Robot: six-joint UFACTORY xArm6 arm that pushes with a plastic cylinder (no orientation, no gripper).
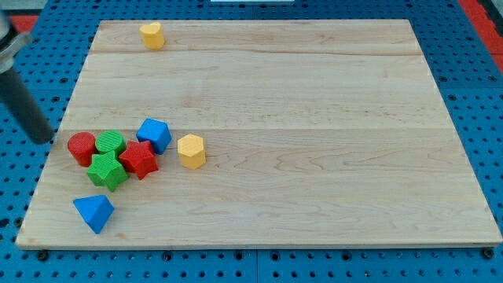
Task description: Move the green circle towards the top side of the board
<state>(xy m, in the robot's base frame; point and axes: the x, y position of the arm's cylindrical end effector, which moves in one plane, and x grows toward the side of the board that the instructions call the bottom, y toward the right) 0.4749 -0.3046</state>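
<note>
The green circle sits at the board's left, packed in a cluster: a red circle touches its left side, a green star lies just below it, a red star is at its lower right and a blue cube at its right. My tip is at the end of the dark rod, just off the board's left edge, left of the red circle and apart from it.
A yellow hexagon lies right of the cluster. A blue triangle sits near the board's bottom left corner. A yellow heart-like block is near the top edge. The wooden board rests on a blue pegboard table.
</note>
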